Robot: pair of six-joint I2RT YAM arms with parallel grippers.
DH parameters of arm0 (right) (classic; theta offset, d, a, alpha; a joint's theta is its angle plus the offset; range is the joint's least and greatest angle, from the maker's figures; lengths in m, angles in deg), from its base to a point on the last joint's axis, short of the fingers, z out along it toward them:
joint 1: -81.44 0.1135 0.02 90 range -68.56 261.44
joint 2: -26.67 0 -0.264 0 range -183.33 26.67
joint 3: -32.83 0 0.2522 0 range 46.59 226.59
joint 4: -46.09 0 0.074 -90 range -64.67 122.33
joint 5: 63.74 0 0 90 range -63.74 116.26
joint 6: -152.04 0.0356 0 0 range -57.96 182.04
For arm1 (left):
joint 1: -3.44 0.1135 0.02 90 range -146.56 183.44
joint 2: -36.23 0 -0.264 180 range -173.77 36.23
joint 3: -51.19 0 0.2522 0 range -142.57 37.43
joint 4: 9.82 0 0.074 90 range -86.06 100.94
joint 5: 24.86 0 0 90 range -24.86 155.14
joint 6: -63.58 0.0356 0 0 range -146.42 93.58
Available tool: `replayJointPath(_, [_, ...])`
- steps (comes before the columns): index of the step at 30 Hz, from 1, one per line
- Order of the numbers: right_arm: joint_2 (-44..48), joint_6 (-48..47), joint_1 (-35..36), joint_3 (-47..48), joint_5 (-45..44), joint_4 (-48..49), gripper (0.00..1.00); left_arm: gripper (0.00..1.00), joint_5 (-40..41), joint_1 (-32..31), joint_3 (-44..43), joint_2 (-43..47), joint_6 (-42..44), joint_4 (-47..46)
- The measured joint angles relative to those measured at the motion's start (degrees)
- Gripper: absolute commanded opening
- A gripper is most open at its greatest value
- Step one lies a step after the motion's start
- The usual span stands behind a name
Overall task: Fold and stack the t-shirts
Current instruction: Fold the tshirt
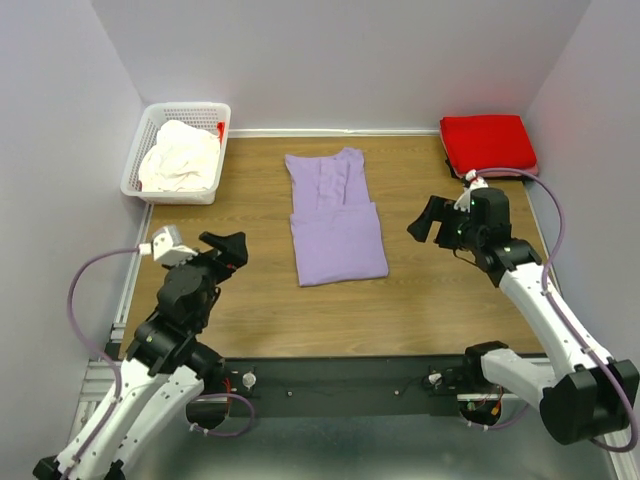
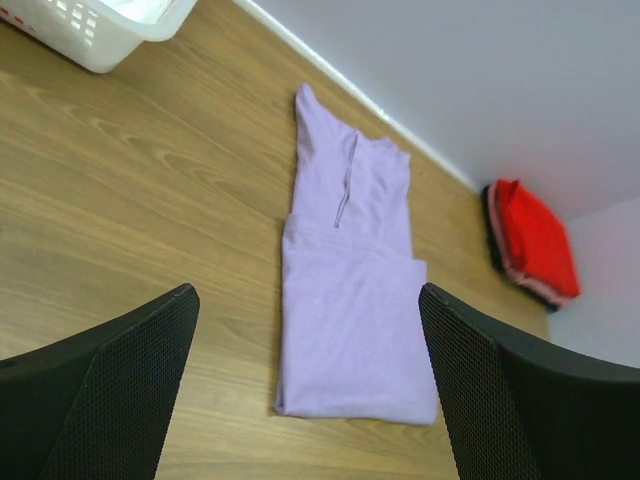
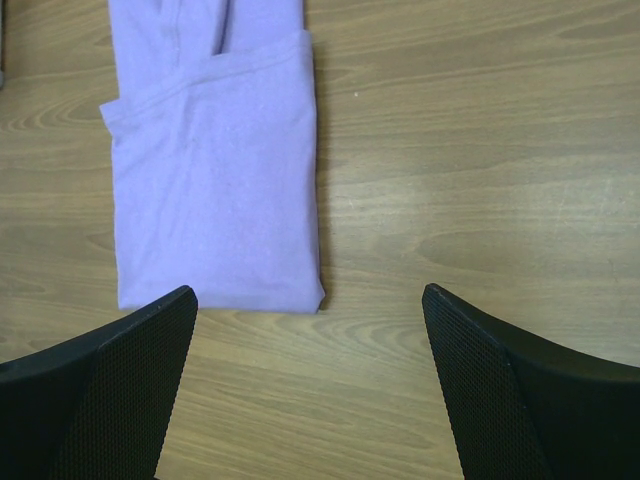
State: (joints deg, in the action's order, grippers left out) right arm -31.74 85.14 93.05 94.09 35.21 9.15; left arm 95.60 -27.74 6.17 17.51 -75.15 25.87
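Centred on the wooden table point(image 1: 430, 310): lavender t-shirt point(image 1: 335, 225), partly folded, long axis near-to-far, collar toward the back wall. Flanking it, apart from the cloth: left gripper point(image 1: 228, 247) and right gripper point(image 1: 428, 220), jaws spread wide, holding nothing.

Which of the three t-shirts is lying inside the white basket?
The cream-white cloth t-shirt, crumpled in the lattice basket; the lavender t-shirt lies mid-table, the red t-shirt folded at the far-right corner.

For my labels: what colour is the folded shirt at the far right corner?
The folded shirt is bright red, clearest in the top external view.
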Motion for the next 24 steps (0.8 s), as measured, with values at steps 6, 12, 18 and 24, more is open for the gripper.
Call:
replayJointPath(6, [-6.19, 2.43, 0.35, -0.09, 0.26, 0.66, 1.0, 0.98, -8.13, 0.04, -5.51, -20.46, 8.72, -4.76])
replayJointPath(12, [-10.6, 4.37, 2.86, -0.83, 0.0, 1.38, 0.93, 0.89, -16.06, -0.02, -2.86, -27.19, 10.19, -9.22])
replayJointPath(18, [-19.45, 6.29, 9.9, -0.87, -2.58, 2.23, 0.83, 0.98, -23.43, -0.02, 1.44, -27.98, 8.52, -14.29])
replayJointPath(24, [-25.22, 8.24, 15.56, -1.22, -4.33, 2.78, 0.77, 0.98, -26.71, -0.02, 1.38, -34.38, 8.15, -14.56])
